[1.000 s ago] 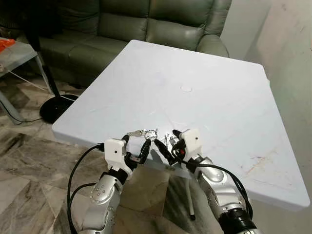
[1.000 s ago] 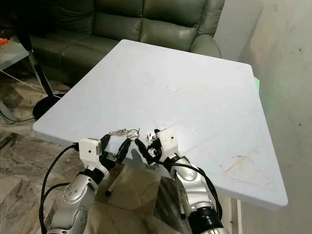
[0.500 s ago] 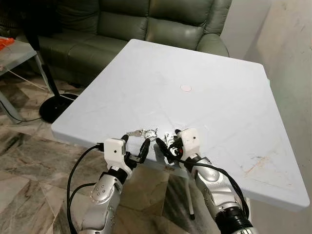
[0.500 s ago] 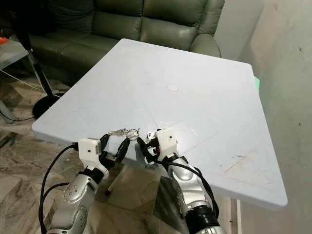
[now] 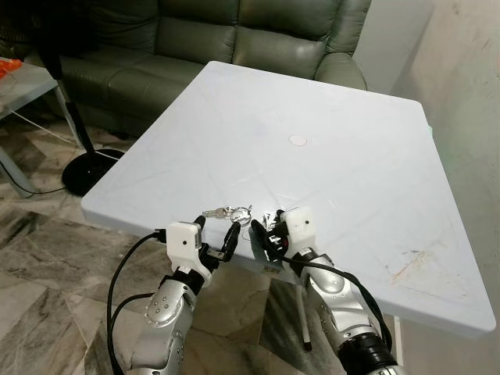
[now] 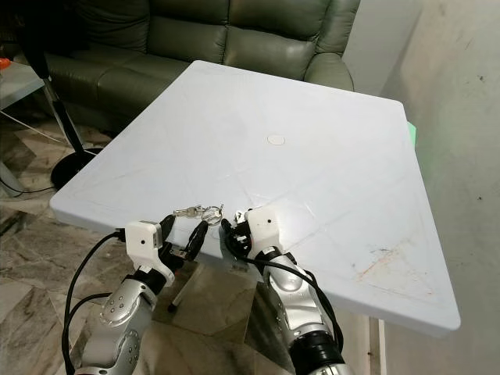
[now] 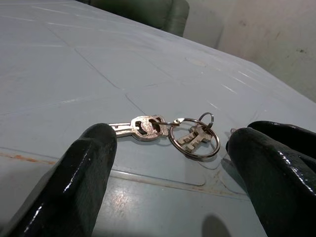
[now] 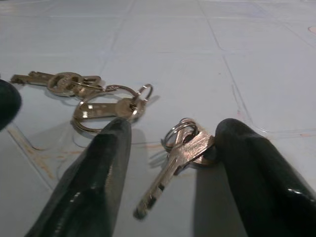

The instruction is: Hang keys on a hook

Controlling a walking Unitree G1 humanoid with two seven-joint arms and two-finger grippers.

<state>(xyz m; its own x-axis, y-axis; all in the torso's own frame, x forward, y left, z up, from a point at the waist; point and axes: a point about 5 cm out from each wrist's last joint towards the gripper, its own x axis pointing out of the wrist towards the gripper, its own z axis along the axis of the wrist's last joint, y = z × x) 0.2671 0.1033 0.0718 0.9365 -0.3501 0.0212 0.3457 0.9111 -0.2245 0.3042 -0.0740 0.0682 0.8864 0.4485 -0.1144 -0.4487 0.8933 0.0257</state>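
Low in the frame, near the white table's front edge, lie two key bunches and. The left pincer and right pincer gape wide, empty. Flat keys may skid off the edge.

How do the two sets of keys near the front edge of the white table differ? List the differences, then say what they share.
1. The left key set has a large ring with keys spread out in a line; the right key set is a compact bunch on a smaller ring.
2. The left key set lies ahead of the open left gripper; the right key set sits between the open right gripper's fingers.

Both are metal and lie flat on the white table, ungrasped.
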